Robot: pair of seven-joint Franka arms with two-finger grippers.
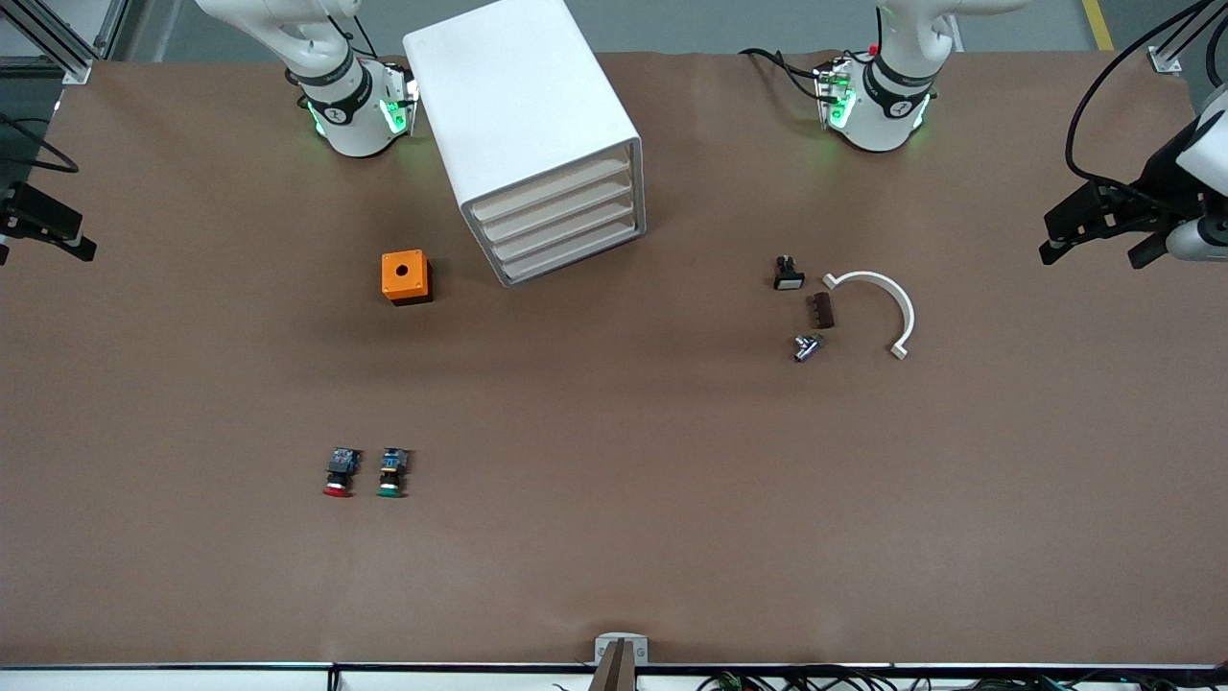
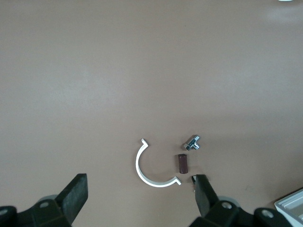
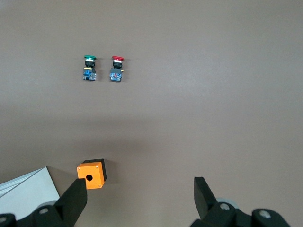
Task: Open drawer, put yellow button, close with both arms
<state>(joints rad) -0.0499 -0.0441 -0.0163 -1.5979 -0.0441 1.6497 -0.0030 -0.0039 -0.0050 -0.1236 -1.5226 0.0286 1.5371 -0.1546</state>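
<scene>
Left gripper (image 2: 139, 189) spread wide, empty, up over table's left-arm end; right gripper (image 3: 139, 191) likewise over right-arm end; both waiting. Nearest front camera: red-capped button (image 1: 338, 472) and green-capped button (image 1: 391, 472), side by side. Yellow button seen too: the orange box. Farther: orange box (image 1: 406, 276), then cabinet (image 1: 518, 96), drawer (image 1: 552, 187) uppermost, shut. Probably light, slick plastic: hook front lip, brace cabinet against sliding.
</scene>
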